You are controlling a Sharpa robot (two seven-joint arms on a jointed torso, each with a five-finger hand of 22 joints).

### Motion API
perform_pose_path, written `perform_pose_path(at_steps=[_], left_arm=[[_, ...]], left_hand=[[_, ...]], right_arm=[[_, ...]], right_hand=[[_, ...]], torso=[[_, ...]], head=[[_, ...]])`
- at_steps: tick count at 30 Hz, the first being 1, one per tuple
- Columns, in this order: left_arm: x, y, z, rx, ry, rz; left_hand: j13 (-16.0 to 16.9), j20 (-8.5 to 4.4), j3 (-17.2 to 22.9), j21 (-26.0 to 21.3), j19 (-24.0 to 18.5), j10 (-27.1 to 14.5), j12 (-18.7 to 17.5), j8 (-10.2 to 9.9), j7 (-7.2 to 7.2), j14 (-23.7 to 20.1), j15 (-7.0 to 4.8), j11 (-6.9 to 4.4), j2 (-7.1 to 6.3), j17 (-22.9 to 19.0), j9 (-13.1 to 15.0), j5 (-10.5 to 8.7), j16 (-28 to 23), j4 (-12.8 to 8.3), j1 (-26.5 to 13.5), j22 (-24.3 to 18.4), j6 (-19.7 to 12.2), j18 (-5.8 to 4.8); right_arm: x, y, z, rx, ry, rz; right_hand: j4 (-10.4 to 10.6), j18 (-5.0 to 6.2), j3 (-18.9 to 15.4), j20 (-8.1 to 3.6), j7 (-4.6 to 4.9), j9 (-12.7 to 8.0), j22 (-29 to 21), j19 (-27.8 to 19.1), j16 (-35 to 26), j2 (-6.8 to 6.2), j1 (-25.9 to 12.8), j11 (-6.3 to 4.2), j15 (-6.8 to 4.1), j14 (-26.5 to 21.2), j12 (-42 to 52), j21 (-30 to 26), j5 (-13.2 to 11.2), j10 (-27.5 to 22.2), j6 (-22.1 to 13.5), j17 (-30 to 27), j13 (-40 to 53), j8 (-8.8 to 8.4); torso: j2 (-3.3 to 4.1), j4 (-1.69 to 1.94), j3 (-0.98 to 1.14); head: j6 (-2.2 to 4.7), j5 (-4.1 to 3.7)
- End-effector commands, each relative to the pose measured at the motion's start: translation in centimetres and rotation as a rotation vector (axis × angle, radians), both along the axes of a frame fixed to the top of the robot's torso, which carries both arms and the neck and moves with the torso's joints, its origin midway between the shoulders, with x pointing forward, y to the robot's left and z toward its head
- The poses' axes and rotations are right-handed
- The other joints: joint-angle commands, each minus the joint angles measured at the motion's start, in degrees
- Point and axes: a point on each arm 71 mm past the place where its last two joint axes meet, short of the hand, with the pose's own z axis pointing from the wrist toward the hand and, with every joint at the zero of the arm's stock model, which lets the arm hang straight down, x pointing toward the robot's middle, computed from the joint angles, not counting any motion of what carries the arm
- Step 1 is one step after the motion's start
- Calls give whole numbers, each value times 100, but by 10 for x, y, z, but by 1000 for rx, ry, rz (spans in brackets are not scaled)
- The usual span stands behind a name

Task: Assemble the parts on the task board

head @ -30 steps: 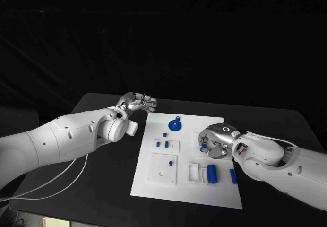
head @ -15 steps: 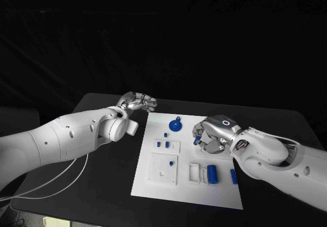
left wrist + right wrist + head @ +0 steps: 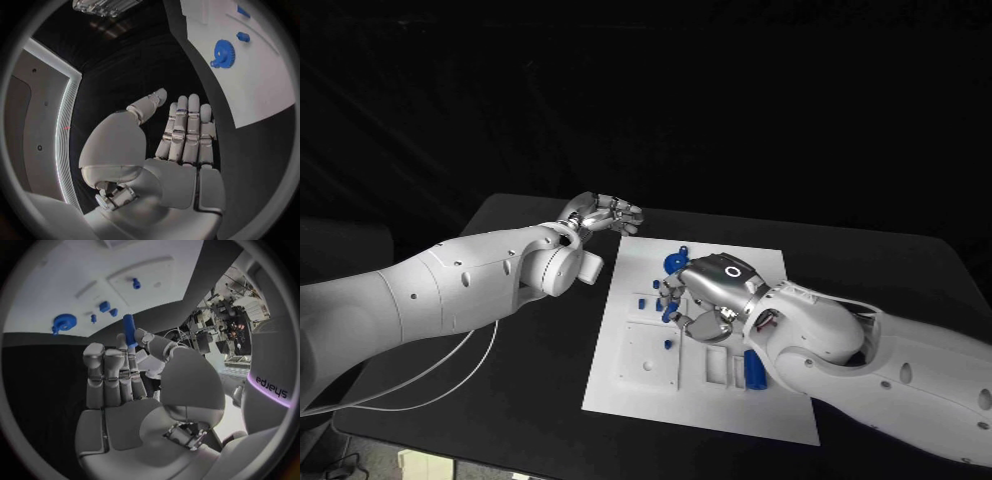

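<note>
My right robot hand (image 3: 708,298) hangs over the middle of the white task board (image 3: 776,420), its silver fingers bunched together and pinching a slim blue peg (image 3: 129,330), a smooth round-ended rod that stands up between fingertip and thumb in the right wrist view. My left robot hand (image 3: 603,213) sits off the board's far left corner over the matte black worktop (image 3: 516,400), holding nothing, its jointed metallic fingers straight and side by side with the thumb apart, as the left wrist view shows (image 3: 181,140). The board is a flat, smooth plate with shallow rectangular recesses. Near its far edge lies a blue gear (image 3: 676,262), round and toothed. Four small blue studs (image 3: 646,302) stand to the left of my right robot hand, and a blue cylinder (image 3: 753,372) lies beside a slot nearer me, partly behind my right wrist.
</note>
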Motion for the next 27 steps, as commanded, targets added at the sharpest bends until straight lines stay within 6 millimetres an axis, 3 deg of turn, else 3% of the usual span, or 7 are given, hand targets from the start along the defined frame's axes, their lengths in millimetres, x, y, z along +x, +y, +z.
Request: perform_pose_path(at_steps=[1, 7, 12, 27], left_arm=[[0, -3, 1, -14, -5, -15], [0, -8, 1, -16, -5, -24], [0, -10, 1, -17, -4, -28], [0, -8, 1, -16, -3, -26]], left_hand=[[-7, 21, -7, -25, -6, -48, -19, 34, -3, 12, 40, 0, 66, 9, -9, 7, -21, 34, -12, 10, -38, 63], [-7, 21, -7, -27, -7, -47, -18, 34, -4, 13, 40, -1, 66, 12, -9, 7, -24, 34, -11, 11, -38, 63], [-8, 21, -7, -28, -7, -46, -18, 35, -4, 14, 40, -2, 67, 16, -9, 7, -28, 35, -9, 11, -37, 64], [-10, 21, -8, -31, -7, -44, -16, 37, -5, 15, 40, -2, 68, 24, -10, 6, -36, 36, -8, 13, -37, 63]], right_arm=[[-6, 9, -5, -11, -2, 39], [-20, 27, -31, -50, 29, 89], [-26, 34, -46, -78, 33, 103], [-24, 33, -57, -112, 45, 92]], right_hand=[[1, 668, 33, -23, -1, 7, 94, 18, 2, 38, 42, -17, -54, 1, 9, 36, 40, 17, 23, -6, 64, 20], [-14, 668, 32, -27, 0, 11, 94, 19, 0, 47, 46, -17, -54, 1, 8, 37, 40, 13, 20, -6, 73, 18], [-37, 668, 29, -32, 0, 17, 95, 19, 0, 58, 51, -16, -53, 2, 6, 39, 40, 11, 20, -5, 85, 18], [-58, 668, 26, -35, -1, 24, 96, 19, 0, 64, 52, -17, -53, 2, 6, 41, 40, 10, 22, -5, 97, 18]], torso=[[4, 9, -7], [5, 12, -13], [8, 2, -3], [10, -11, 14]], head=[[-23, 39], [-42, 77], [-66, 127], [-126, 182]])
